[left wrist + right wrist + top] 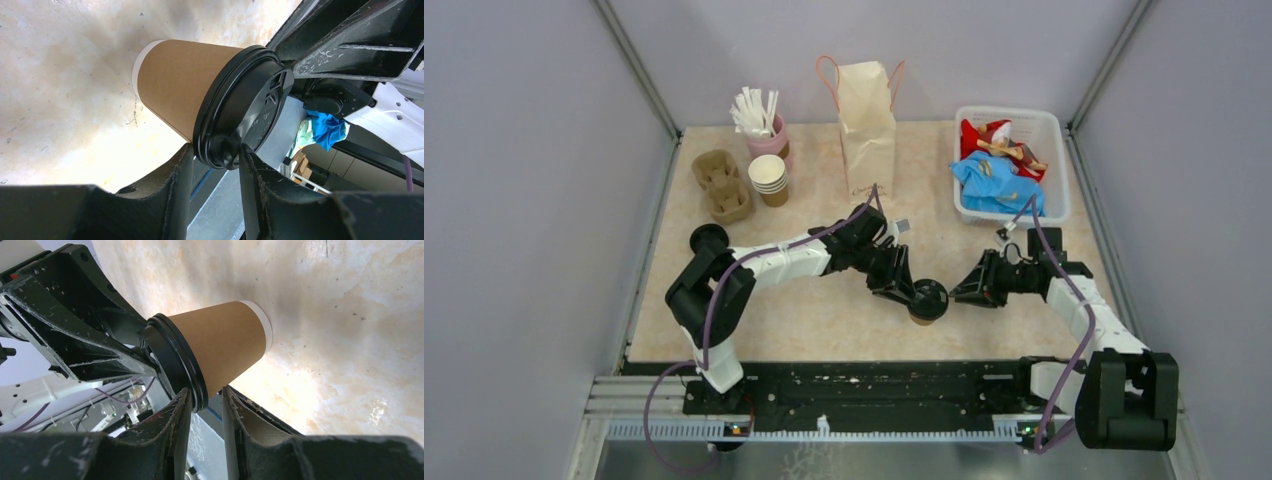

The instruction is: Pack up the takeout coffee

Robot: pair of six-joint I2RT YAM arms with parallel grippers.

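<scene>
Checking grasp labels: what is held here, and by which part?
The left gripper pinches the small brown paper cup by the rim of its round black plastic lid. The right gripper straddles the opposite rim; grip unclear.

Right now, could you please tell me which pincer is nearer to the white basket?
Right. The right pincer sits in front of the white basket; the left pincer is across the lidded cup, farther left.

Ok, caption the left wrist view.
Left fingers pinch the black lid of a brown takeout cup over the mottled tabletop.
</scene>
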